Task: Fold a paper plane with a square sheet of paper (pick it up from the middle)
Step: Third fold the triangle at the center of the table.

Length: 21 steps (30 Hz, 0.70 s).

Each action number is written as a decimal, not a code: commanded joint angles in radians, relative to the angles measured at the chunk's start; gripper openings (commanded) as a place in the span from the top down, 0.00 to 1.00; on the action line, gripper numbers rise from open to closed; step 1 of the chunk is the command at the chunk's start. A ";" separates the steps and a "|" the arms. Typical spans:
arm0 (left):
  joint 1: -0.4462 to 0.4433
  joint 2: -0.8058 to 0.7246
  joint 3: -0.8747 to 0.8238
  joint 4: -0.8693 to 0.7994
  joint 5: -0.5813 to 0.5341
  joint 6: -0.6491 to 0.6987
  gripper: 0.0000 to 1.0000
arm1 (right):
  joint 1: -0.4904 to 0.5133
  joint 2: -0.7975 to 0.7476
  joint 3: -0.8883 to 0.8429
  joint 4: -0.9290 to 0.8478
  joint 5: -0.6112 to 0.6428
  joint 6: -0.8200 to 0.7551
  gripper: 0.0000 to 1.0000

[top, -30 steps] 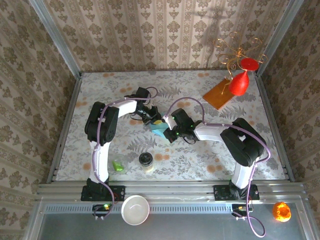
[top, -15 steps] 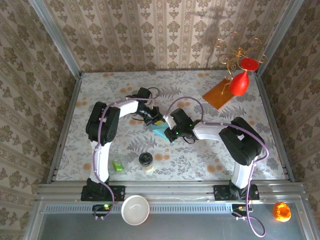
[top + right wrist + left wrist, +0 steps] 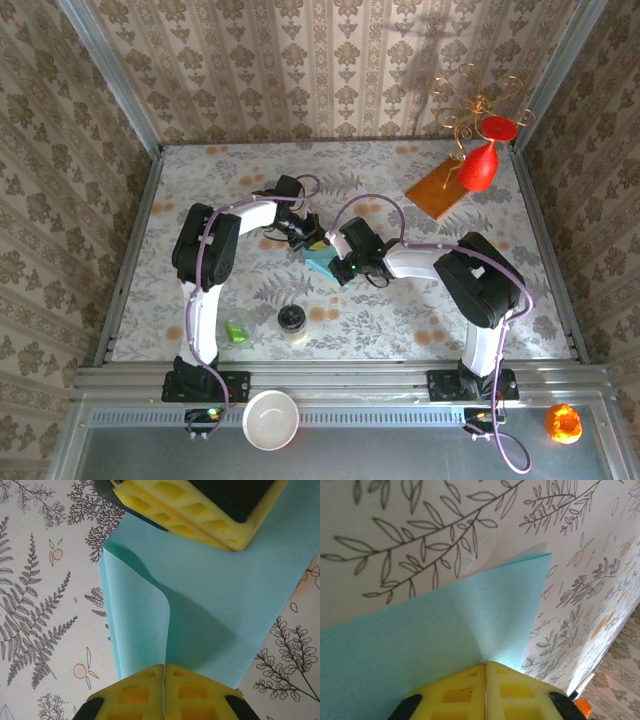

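1. Square sheet of paper (image 3: 320, 260): light blue, on the patterned table (image 3: 200, 170), just beyond the black-lidded jar (image 3: 292, 320) and slightly to its right. It is partly folded; in the right wrist view one flap curls up off the flat layer beneath.
2. Green object (image 3: 236, 331): small, on the table near the jar's left side.
3. White bowl (image 3: 271, 418): on the near side of the jar and a little left, on the grey ledge in front of the table.
4. Left gripper (image 3: 306, 238): beyond the jar, at the far left edge of the square sheet of paper. Its yellow pads (image 3: 455, 690) are pressed together and rest on top of the flat paper.
5. Right gripper (image 3: 164, 672): beyond the jar and to its right, at the paper's near right edge. Its pads are closed on the raised flap.
6. Orange-brown sheet (image 3: 432, 192): lying flat, well to the right of the jar and farther back.
7. Red vase-shaped item (image 3: 478, 165): farther right of the jar, at the orange-brown sheet's right end.
8. Orange lump (image 3: 563, 422): far right of the jar, on the near ledge.
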 commanded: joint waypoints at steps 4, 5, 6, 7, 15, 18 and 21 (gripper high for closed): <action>-0.011 0.039 -0.006 -0.057 -0.019 0.020 0.90 | -0.004 0.016 0.028 -0.042 -0.006 -0.011 1.00; -0.010 0.038 -0.006 -0.057 -0.019 0.021 0.90 | -0.004 0.015 0.028 -0.043 -0.008 -0.011 1.00; -0.010 0.039 -0.004 -0.057 -0.019 0.020 0.90 | -0.004 0.015 0.027 -0.046 -0.009 -0.012 1.00; -0.009 0.039 -0.003 -0.057 -0.019 0.021 0.90 | -0.004 0.016 0.027 -0.048 -0.011 -0.010 1.00; -0.006 0.033 0.006 -0.057 -0.015 0.018 0.89 | -0.004 0.038 0.039 -0.073 -0.015 -0.009 1.00; 0.001 0.010 0.002 -0.047 -0.013 0.007 0.89 | -0.004 0.048 0.045 -0.087 -0.015 -0.008 1.00; 0.022 -0.061 -0.048 0.013 -0.040 -0.049 0.88 | -0.004 0.055 0.048 -0.099 -0.012 -0.008 1.00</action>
